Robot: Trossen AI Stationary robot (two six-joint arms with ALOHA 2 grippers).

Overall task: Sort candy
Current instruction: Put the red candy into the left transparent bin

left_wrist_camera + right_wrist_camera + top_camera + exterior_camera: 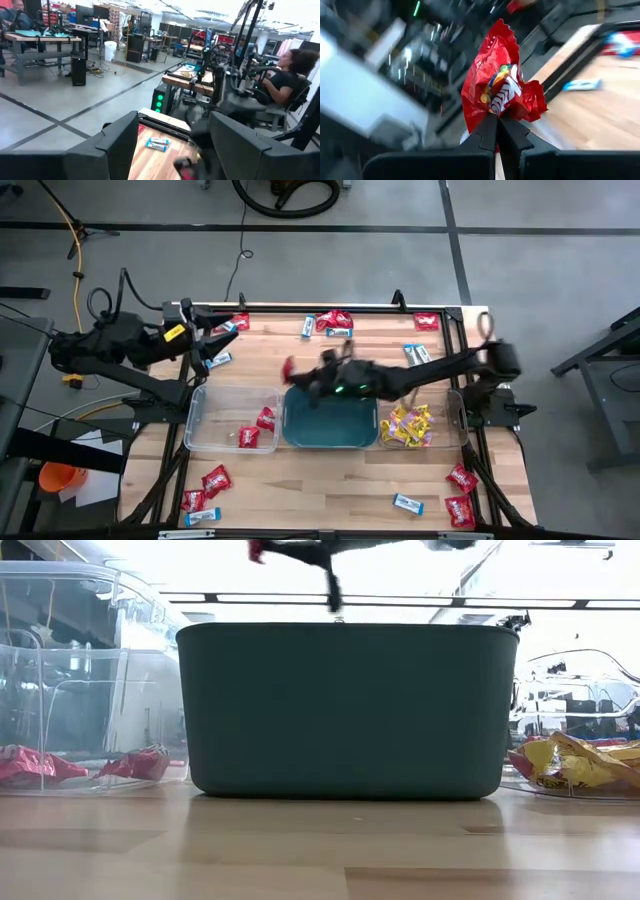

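Note:
My right gripper [298,376] reaches from the table's right side to above the left end of the teal tub [330,422]. It is shut on a glossy red candy packet [495,82], seen in the low view as the red packet [257,550] high above the tub. My left gripper [210,348] hovers open over the table's far-left corner, touching nothing. Red packets [262,425] lie in the left bin, yellow ones [405,426] in the clear right bin [455,425]. My right gripper pinches the red packet between its two fingers [487,131] at the packet's crimped lower edge [496,111]. The packet is lifted clear of the table and stands out beyond the fingertips, crumpled around the pinch.
Loose candy lies about the table: red packets [335,320] and blue-and-white ones [309,327] along the far edge, more red [460,478] and blue-and-white [407,503] near the front corners. A blue-and-white packet [157,144] lies ahead of my left gripper. A person [280,82] sits beyond the table.

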